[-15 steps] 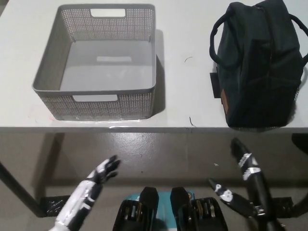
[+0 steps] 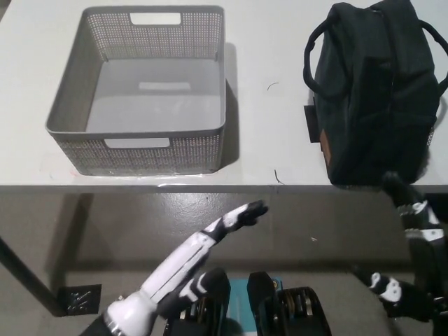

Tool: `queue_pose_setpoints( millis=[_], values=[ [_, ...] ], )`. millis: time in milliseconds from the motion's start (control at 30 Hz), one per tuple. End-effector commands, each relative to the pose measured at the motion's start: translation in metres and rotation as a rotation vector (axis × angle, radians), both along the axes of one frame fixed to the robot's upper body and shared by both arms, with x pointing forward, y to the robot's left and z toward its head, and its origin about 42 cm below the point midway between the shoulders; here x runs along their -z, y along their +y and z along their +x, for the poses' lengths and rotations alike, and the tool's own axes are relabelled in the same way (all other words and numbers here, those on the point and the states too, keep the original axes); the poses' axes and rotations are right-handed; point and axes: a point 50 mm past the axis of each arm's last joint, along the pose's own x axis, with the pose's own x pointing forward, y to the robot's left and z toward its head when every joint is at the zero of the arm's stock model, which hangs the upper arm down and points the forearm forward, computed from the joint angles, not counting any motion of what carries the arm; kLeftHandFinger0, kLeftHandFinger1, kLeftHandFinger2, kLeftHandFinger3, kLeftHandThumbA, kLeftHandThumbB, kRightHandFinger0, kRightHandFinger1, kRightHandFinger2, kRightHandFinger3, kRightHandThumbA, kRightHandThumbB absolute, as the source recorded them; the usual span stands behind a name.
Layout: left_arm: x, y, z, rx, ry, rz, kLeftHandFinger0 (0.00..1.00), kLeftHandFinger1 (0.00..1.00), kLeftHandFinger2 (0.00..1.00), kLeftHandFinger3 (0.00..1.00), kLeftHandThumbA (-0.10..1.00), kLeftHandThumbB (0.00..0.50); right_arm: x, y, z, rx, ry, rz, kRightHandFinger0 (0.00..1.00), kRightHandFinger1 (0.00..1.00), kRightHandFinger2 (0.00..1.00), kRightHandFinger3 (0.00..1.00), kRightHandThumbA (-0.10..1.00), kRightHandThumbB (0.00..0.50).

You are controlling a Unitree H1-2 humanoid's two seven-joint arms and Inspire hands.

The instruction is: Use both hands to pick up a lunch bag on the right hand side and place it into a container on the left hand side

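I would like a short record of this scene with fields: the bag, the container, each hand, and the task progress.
lunch bag: dark, with loop handles, on the white table at the right side, near the front edge
container: grey perforated basket on the left side of the table, nothing visible inside
left hand: white, open, below the table edge, reaching toward the middle
right hand: black, open, just below the bag's front
contact: neither hand holds the bag
progress: bag not yet picked up

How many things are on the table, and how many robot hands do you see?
Grey basket: 1
Black lunch bag: 1
White left hand: 1
Black right hand: 1
Total: 4
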Motion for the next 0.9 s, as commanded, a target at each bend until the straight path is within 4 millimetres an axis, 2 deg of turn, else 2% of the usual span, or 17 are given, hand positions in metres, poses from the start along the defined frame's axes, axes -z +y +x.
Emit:
queue_pose_setpoints(
  millis=[0,33,100,200,267,467,500,633,667,733,800,867],
  values=[
    [-0.034,-0.014,0.014,0.033,-0.073,0.019,1.00,1.00,1.00,1.00,1.00,0.287,-0.028,-0.016,0.005,0.028,-0.053,0.059,1.00,1.00,1.00,1.00,1.00,0.458],
    [-0.046,-0.020,0.022,0.017,-0.093,0.015,1.00,1.00,1.00,1.00,1.00,0.332,-0.034,-0.025,0.008,0.068,-0.075,0.081,1.00,1.00,1.00,1.00,1.00,0.461],
    [-0.056,-0.025,0.030,0.010,-0.107,-0.004,1.00,1.00,1.00,1.00,1.00,0.340,-0.038,-0.032,0.011,0.089,-0.089,0.088,1.00,1.00,1.00,1.00,1.00,0.465],
    [-0.082,-0.042,0.054,-0.040,-0.119,-0.095,1.00,1.00,1.00,1.00,1.00,0.428,-0.050,-0.049,0.024,0.154,-0.142,0.110,1.00,1.00,1.00,1.00,1.00,0.442],
    [-0.099,-0.052,0.069,-0.080,-0.135,-0.180,1.00,1.00,1.00,1.00,1.00,0.426,-0.059,-0.061,0.041,0.191,-0.194,0.128,1.00,1.00,1.00,1.00,1.00,0.372],
    [-0.125,-0.072,0.095,-0.160,-0.096,-0.272,1.00,1.00,1.00,1.00,1.00,0.388,-0.078,-0.078,0.072,0.249,-0.229,0.170,1.00,1.00,1.00,1.00,1.00,0.304],
    [-0.133,-0.078,0.104,-0.170,-0.092,-0.277,1.00,1.00,1.00,1.00,1.00,0.377,-0.081,-0.080,0.081,0.262,-0.217,0.199,1.00,1.00,1.00,1.00,1.00,0.291],
    [-0.151,-0.091,0.130,-0.198,-0.095,-0.285,1.00,1.00,1.00,1.00,1.00,0.353,-0.087,-0.087,0.105,0.261,-0.191,0.239,1.00,1.00,1.00,1.00,1.00,0.288],
    [-0.157,-0.095,0.142,-0.190,-0.064,-0.295,1.00,1.00,1.00,1.00,1.00,0.337,-0.089,-0.090,0.113,0.267,-0.183,0.242,1.00,1.00,1.00,1.00,1.00,0.292],
    [-0.164,-0.101,0.155,-0.188,0.018,-0.329,1.00,1.00,1.00,1.00,1.00,0.348,-0.092,-0.093,0.120,0.268,-0.181,0.247,1.00,1.00,1.00,1.00,1.00,0.313],
    [-0.172,-0.108,0.171,-0.185,0.081,-0.385,1.00,1.00,1.00,1.00,1.00,0.329,-0.098,-0.096,0.125,0.273,-0.190,0.253,1.00,1.00,1.00,1.00,1.00,0.306],
    [-0.179,-0.111,0.190,-0.206,0.141,-0.425,1.00,1.00,1.00,1.00,1.00,0.360,-0.106,-0.097,0.135,0.258,-0.199,0.255,1.00,1.00,1.00,1.00,1.00,0.298]
  ],
)
